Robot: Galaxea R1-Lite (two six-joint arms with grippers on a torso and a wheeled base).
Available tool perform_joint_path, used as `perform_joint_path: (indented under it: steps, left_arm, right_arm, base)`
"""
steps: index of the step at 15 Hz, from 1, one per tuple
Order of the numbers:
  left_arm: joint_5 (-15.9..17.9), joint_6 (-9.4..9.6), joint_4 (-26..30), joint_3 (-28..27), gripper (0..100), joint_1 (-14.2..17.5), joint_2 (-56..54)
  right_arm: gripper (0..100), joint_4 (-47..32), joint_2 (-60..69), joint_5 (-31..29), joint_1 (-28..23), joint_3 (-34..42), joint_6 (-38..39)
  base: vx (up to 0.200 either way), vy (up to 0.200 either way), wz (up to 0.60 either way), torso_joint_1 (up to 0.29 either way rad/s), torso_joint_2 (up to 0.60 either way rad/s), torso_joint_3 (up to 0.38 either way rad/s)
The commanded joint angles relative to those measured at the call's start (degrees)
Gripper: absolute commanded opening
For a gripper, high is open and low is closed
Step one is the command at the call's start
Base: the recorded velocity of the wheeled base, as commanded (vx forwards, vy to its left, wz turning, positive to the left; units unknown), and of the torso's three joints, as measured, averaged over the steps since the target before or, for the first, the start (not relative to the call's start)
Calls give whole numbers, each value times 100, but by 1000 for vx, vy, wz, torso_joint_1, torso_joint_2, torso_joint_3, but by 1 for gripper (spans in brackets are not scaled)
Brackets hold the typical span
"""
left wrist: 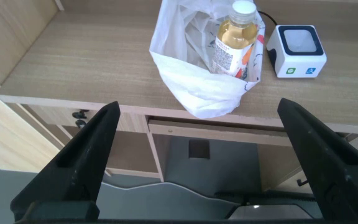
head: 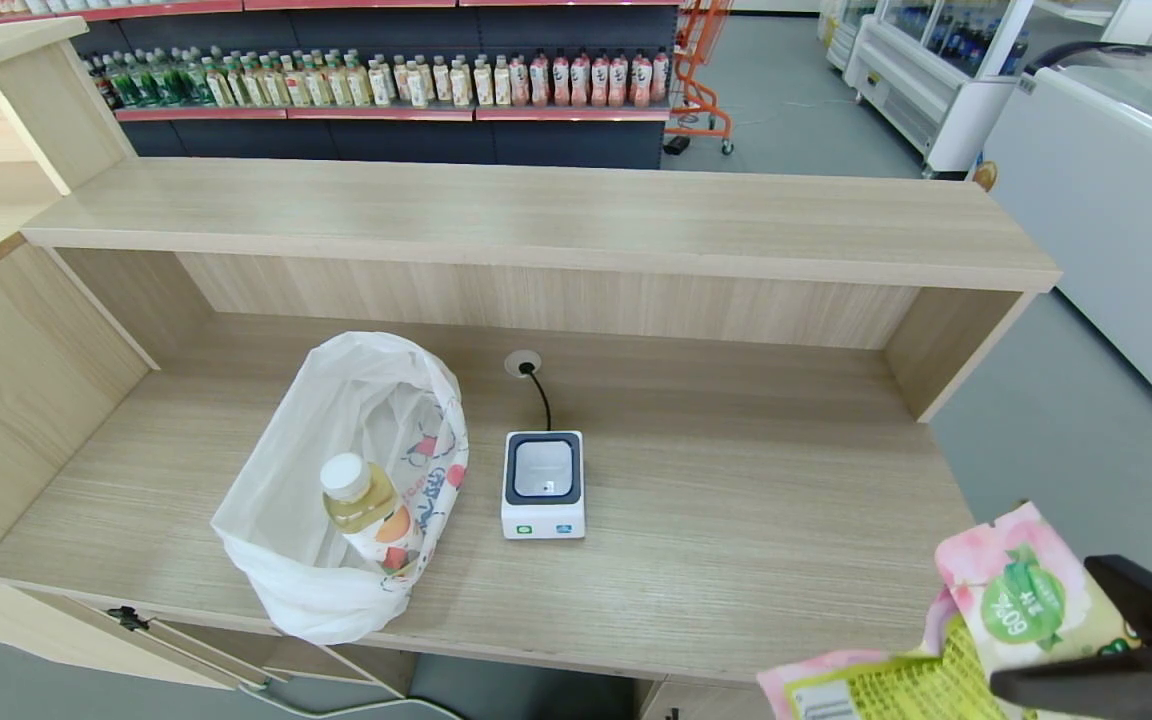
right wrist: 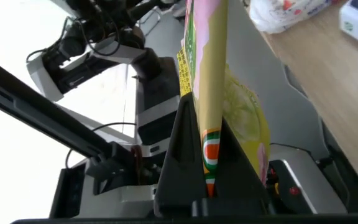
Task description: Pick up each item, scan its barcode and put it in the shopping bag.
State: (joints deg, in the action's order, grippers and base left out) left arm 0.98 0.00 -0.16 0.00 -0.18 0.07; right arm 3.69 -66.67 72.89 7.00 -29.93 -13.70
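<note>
Pink-yellow pouch btwn R fingers; tea bottle inside white bag.

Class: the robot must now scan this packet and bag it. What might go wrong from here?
The floppy packet, gripped by one side in the right jaws, may droop and miss the scanner. The soft bag already holds a bottle near its mouth; the packet may catch on it or the rim.

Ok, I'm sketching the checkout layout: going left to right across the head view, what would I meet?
shopping bag → barcode scanner → snack pouch
</note>
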Motion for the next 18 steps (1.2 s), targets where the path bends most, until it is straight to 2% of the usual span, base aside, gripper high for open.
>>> perform_joint_path:
  steps: [1, 2, 3, 4, 5, 7, 8, 11, 14, 18]
  left_arm:
    - [-1, 0, -2, 0, 100, 1, 1]
    - [-1, 0, -2, 0, 100, 1, 1]
    - [-1, 0, -2, 0, 100, 1, 1]
    - [-1, 0, -2, 0, 100, 1, 1]
    - [-1, 0, -2, 0, 100, 1, 1]
    - [-1, 0, -2, 0, 100, 1, 1]
    - [-1, 0, -2, 0, 100, 1, 1]
    - [-1, 0, -2, 0, 100, 1, 1]
    - [-1, 0, -2, 0, 100, 1, 1]
    - [-1, 18, -2, 0, 100, 1, 1]
  right_arm:
    - [0, 0, 356, -381, -445, -66, -221]
    - [0, -71, 576, -1523, -726, -13, -651]
    - [0, -141, 690, -2165, -770, -39, -722]
    - [0, -132, 726, -2569, -709, -162, -757]
    - [0, -106, 708, -2912, -489, -400, -1223]
    - [0, -106, 620, -3026, -304, -787, -2172]
    - [0, -114, 365, -3149, 3, -1015, -3226]
    - [0, -79, -188, -3325, 214, -1077, -4835]
    - [0, 88, -628, -4054, 900, -1358, -5573]
    - [0, 140, -1296, -4634, 1392, -2210, -6654]
  base:
    - [0, 0, 0, 0, 0, 0]
    - [0, 0, 0, 0, 0, 0]
    - [0, 0, 0, 0, 0, 0]
    - [0, 0, 0, 0, 0, 0]
    - [0, 0, 0, 0, 0, 0]
    - [0, 0, 0, 0, 0, 0]
    - [0, 0, 0, 0, 0, 0]
    - [0, 0, 0, 0, 0, 0]
    - [0, 0, 0, 0, 0, 0]
    - [0, 0, 0, 0, 0, 0]
